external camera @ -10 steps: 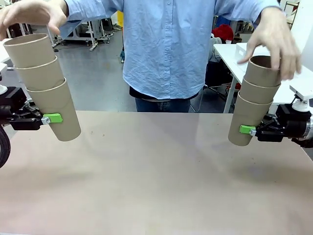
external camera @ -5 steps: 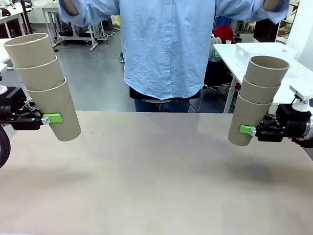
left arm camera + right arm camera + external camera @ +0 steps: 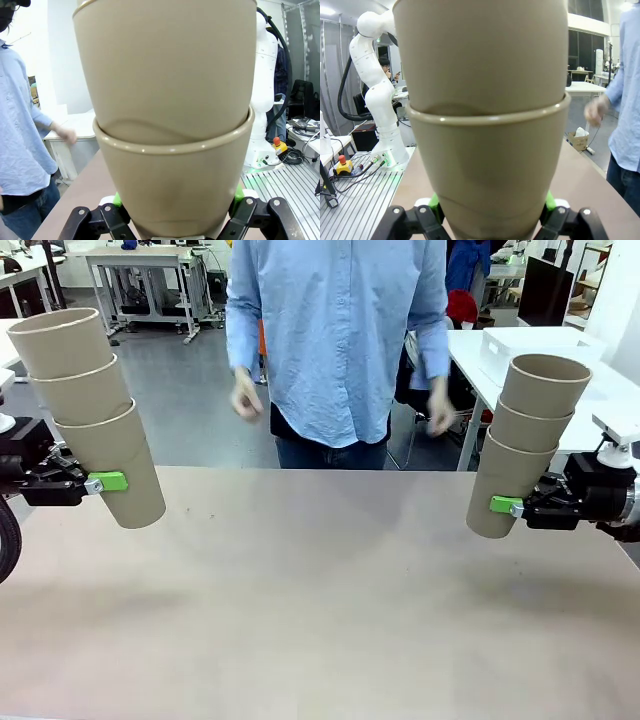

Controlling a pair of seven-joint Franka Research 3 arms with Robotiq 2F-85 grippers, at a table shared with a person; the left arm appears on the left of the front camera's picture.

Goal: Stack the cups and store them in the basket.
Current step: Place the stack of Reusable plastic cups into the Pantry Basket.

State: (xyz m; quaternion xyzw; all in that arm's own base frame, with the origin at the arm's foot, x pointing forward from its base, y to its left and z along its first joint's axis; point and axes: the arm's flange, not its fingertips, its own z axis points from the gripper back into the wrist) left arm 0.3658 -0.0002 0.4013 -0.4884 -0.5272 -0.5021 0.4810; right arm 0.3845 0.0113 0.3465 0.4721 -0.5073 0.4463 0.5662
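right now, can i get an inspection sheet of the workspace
surface: tan table, bare between the stacks
job's things: left stack and right stack, three cups each, tilted
clutter: nothing seen
jaws: left jaws shut on left stack's bottom cup; right jaws shut on right stack's bottom cup
cables: black cables by an arm base
surroundings: person at far side, hands off the cups; white table behind

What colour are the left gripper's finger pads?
Bright green; the pads show best in the front view.
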